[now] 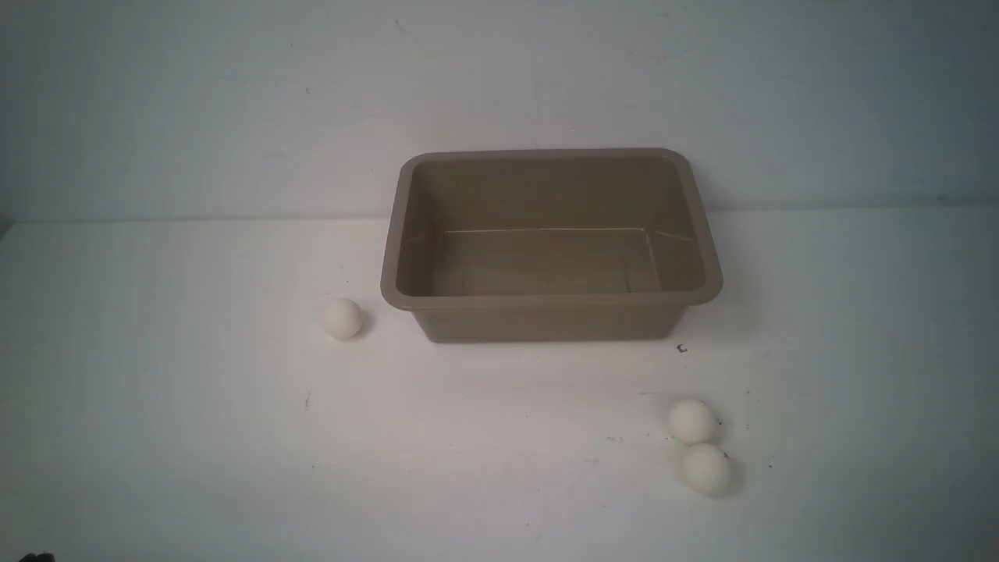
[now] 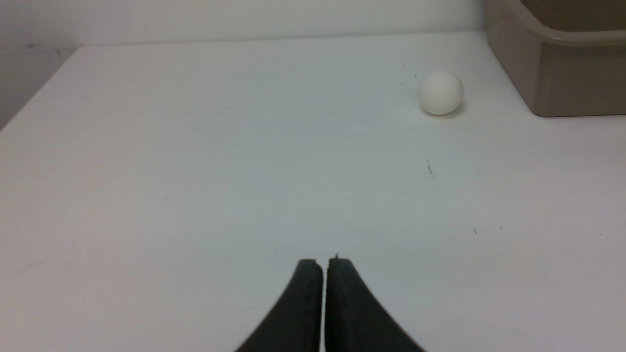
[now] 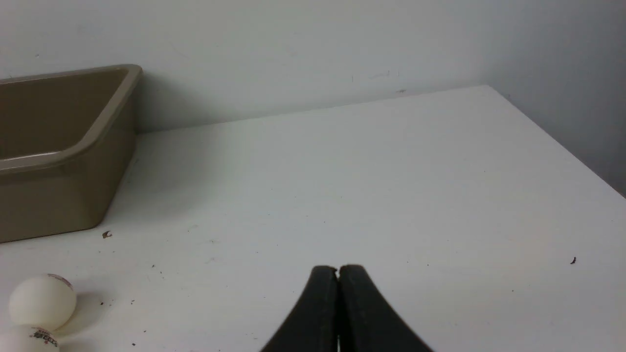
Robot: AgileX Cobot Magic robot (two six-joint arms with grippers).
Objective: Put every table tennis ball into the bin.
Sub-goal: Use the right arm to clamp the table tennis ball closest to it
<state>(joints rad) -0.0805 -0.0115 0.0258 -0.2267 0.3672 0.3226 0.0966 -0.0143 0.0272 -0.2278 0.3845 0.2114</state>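
The taupe bin [image 1: 550,300] stands at the middle back of the white table and holds nothing. One off-white ball [image 1: 343,318] rests just left of the bin, also seen as the ball [image 2: 440,93] beside the bin corner [image 2: 557,78]. Two more balls touch each other at the front right: one ball [image 1: 692,421] and a nearer ball [image 1: 706,469]. The right wrist view catches them as a ball [image 3: 43,301] and a printed ball [image 3: 29,341] near the bin [image 3: 58,195]. My left gripper [image 2: 324,264] and right gripper [image 3: 338,271] are shut, holding nothing, well short of the balls.
A white wall rises behind the table. The table's left edge [image 2: 34,93] and right edge [image 3: 557,142] drop off at the sides. Small dark specks [image 1: 682,349] dot the surface near the bin.
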